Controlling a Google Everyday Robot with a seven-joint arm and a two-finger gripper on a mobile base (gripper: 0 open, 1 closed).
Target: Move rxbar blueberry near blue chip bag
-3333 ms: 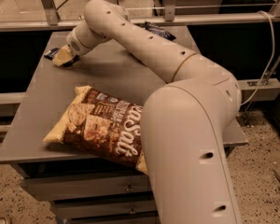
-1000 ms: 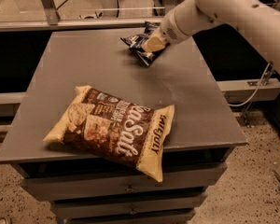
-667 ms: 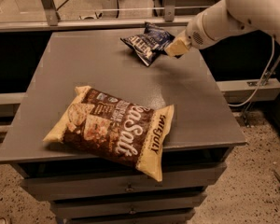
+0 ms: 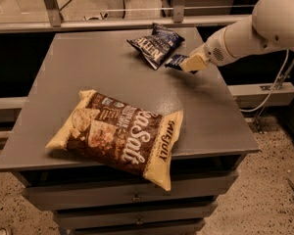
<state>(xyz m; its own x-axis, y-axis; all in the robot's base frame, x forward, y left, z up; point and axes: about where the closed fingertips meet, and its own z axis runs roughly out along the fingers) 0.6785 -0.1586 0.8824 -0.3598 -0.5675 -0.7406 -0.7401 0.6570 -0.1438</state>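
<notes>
The rxbar blueberry (image 4: 175, 60), a small flat dark-blue bar with pale lettering, is held in my gripper just above the grey table (image 4: 108, 67) at the back right. It is just right of the blue chip bag (image 4: 155, 45), close to the bag's right corner. The chip bag is puffy, dark blue, with big white lettering. My gripper (image 4: 193, 63) reaches in from the right on a white arm (image 4: 245, 33). Its yellowish tip is at the bar's right end, low over the table.
A large brown-and-cream "Sea Salt" bag (image 4: 121, 136) lies at the table's front middle. The table's right edge runs just under my arm. Drawers are below the front edge, and a rail and glass stand behind the table.
The arm swung from the table's far left across to the right. The gripper moved off the chip bag and down to the right, and the bar now shows beside the bag.
</notes>
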